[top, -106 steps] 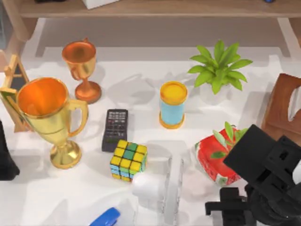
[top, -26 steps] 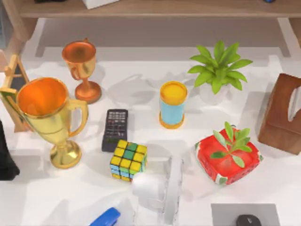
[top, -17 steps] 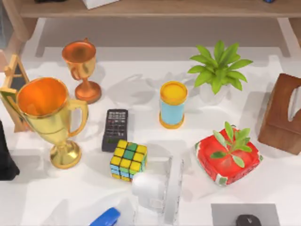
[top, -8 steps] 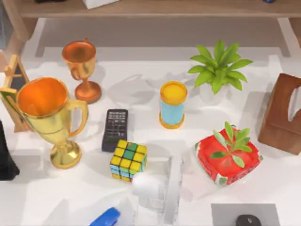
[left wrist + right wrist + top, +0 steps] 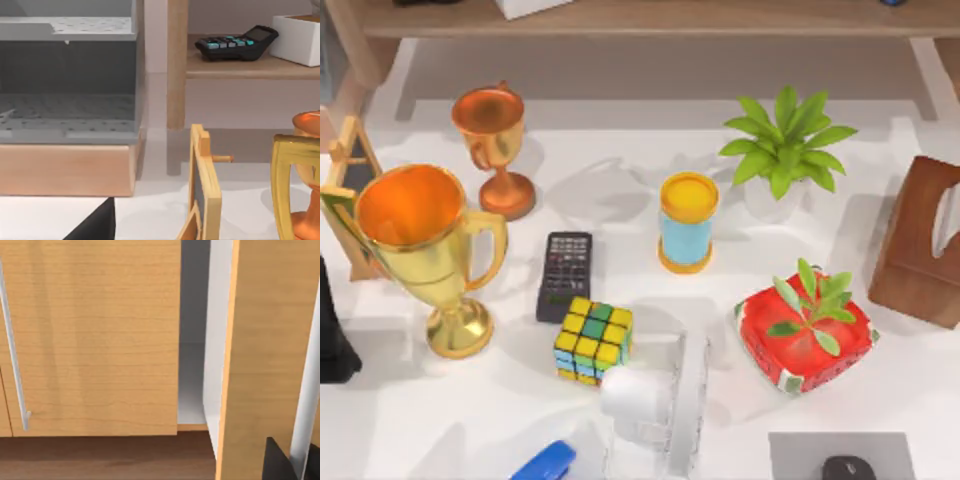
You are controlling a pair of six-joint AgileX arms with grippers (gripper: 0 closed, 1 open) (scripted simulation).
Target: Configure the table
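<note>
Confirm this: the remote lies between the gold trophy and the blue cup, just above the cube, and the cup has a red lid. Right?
One slip: the cup's lid is yellow-orange, not red, as the top view shows. The remote does lie between the gold trophy and the cup, just above the cube.

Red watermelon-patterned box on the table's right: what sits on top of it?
A small green leafy sprig lies on the red box; the lid beneath its leaves is covered.

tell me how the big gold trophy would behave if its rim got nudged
The gold trophy would probably tip rather than slide: its wide cup sits high on a thin stem above a much smaller foot. Its glossy surface may be slippery for fingers. If it fell toward the top view's right, it could strike the remote beside it.
</note>
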